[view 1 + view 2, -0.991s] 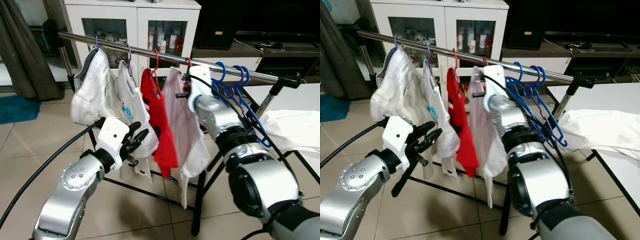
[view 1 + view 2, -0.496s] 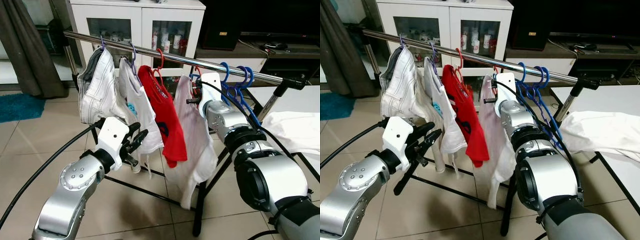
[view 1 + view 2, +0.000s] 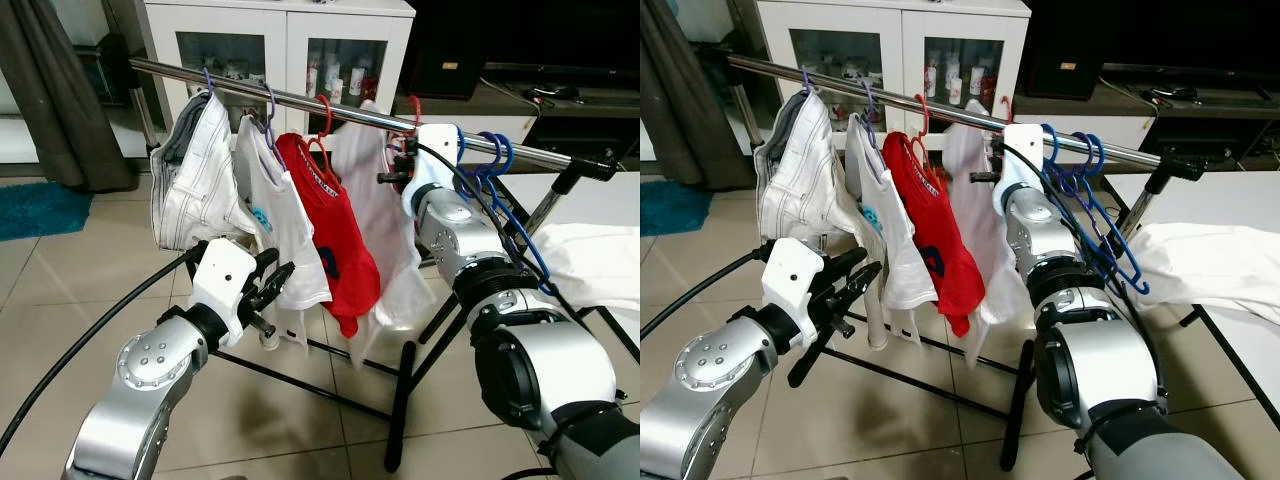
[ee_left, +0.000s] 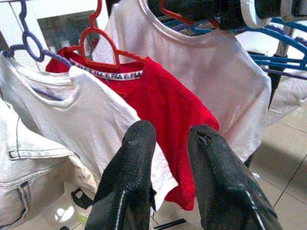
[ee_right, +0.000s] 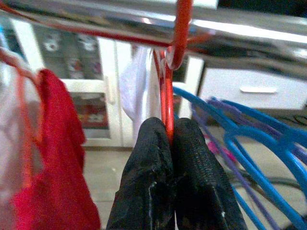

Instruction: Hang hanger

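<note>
1. Since a second earlier, the red hanger (image 5: 169, 112) carrying the pale shirt (image 3: 385, 215) had gone up, so its hook reached the chrome rail (image 3: 300, 98), and the shirt had swung out to the side.
2. Right gripper (image 5: 170, 141) was clenched tight on the hanger's neck just under the rail; you could see the red wire pinched between the two black fingertips (image 5: 151, 143).
3. Hanger ran pretty much straight up from the gripper, hook end pointing up and curled at the rail. Couldn't tell if it was fully seated over it.
4. Along the rail it sat between the red shirt (image 3: 335, 235) and the bunch of empty blue hangers (image 3: 480, 170).
5. Left gripper (image 4: 170, 139) hovered well below the rail in front of the white t-shirt (image 3: 285, 225), fingers parted with nothing between them.
6. White shorts (image 3: 195, 185) hung at the rail's far left end.
</note>
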`<state>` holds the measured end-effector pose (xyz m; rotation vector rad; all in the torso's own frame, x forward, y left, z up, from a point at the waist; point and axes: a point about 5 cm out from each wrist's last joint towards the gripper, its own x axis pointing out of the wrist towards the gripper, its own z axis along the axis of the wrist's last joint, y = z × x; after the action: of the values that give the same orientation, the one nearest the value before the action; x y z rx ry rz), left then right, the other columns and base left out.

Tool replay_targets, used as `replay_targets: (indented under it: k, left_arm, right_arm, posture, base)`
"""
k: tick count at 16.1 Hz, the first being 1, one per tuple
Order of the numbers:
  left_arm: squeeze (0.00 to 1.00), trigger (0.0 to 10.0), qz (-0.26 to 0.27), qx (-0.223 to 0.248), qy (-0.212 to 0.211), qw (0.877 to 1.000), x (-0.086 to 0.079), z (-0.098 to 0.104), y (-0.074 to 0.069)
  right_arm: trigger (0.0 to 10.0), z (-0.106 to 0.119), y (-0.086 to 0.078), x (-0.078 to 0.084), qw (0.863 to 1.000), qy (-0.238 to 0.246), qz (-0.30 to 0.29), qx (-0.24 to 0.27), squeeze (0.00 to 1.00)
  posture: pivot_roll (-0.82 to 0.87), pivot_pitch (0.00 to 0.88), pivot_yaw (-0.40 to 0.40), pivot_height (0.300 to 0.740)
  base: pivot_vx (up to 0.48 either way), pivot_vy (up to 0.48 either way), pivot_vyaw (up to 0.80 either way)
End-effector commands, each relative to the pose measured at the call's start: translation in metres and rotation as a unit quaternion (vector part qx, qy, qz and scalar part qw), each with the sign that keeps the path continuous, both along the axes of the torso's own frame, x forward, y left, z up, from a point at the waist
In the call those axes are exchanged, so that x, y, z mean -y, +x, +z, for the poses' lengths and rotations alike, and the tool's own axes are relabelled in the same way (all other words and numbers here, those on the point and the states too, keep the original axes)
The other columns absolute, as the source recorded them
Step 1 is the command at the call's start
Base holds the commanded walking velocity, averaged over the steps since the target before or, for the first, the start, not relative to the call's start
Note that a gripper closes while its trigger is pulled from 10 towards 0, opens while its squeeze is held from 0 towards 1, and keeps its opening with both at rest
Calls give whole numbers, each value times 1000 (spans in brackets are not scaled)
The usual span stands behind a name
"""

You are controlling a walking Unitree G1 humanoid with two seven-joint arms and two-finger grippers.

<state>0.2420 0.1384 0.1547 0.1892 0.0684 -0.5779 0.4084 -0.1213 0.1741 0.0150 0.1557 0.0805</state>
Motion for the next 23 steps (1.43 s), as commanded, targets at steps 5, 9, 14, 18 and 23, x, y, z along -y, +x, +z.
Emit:
replay_targets:
  k: [5, 9, 14, 18, 23]
  left_arm:
    - [0, 10000, -24, 13, -6, 1000, 10, 16, 0]
    - [0, 10000, -29, 8, -2, 1000, 8, 22, -9]
    - [0, 10000, -29, -3, -3, 1000, 10, 22, -11]
    - [0, 10000, -30, -2, -3, 1000, 11, 22, -8]
    - [0, 10000, -29, 3, -4, 1000, 11, 24, -4]
  right_arm:
    - [10000, 21, 9, 6, 999, -33, -33, -21, 0]
    - [10000, 20, 10, 10, 996, -48, -41, -58, 0]
    - [10000, 16, 9, 22, 994, -50, -66, -75, 0]
    - [10000, 14, 8, 31, 993, -46, -79, -75, 0]
    - [10000, 18, 9, 29, 995, -42, -72, -57, 1000]
  posture:
    - [102, 103, -66, 740]
    - [110, 164, -73, 740]
    - [105, 162, -72, 740]
    - [100, 149, -66, 740]
    - [99, 129, -58, 740]
  base:
    - [0, 0, 0]
    - [0, 0, 0]
    - [0, 0, 0]
    - [0, 0, 0]
    - [0, 0, 0]
